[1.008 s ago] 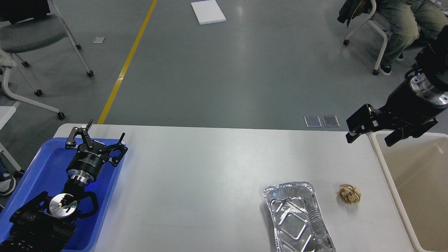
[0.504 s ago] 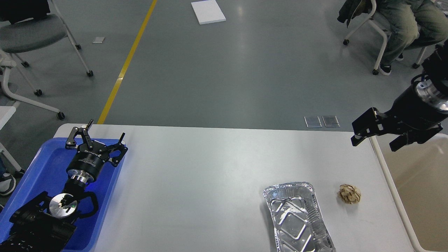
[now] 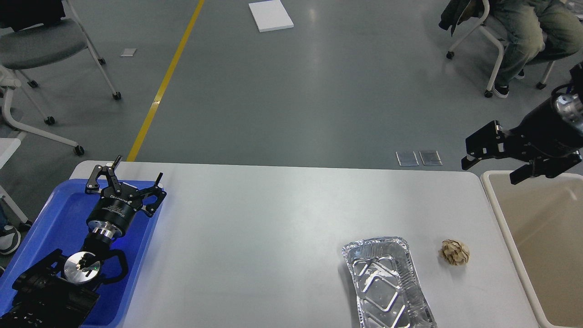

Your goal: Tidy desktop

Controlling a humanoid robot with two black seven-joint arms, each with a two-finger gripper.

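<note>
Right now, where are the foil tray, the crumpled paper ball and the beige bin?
foil tray (image 3: 385,282), head view, on its embossed floor.
crumpled paper ball (image 3: 454,252), head view, on its middle.
beige bin (image 3: 501,218), head view, on its left rim.

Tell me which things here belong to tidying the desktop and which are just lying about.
Part of the job:
desktop
foil tray
crumpled paper ball
blue tray
beige bin
left hand, open
right hand, open

Just lying about:
white board on the floor
chairs
seated person

Foil tray (image 3: 388,282) and crumpled paper ball (image 3: 454,252) on desktop (image 3: 255,228)
</note>
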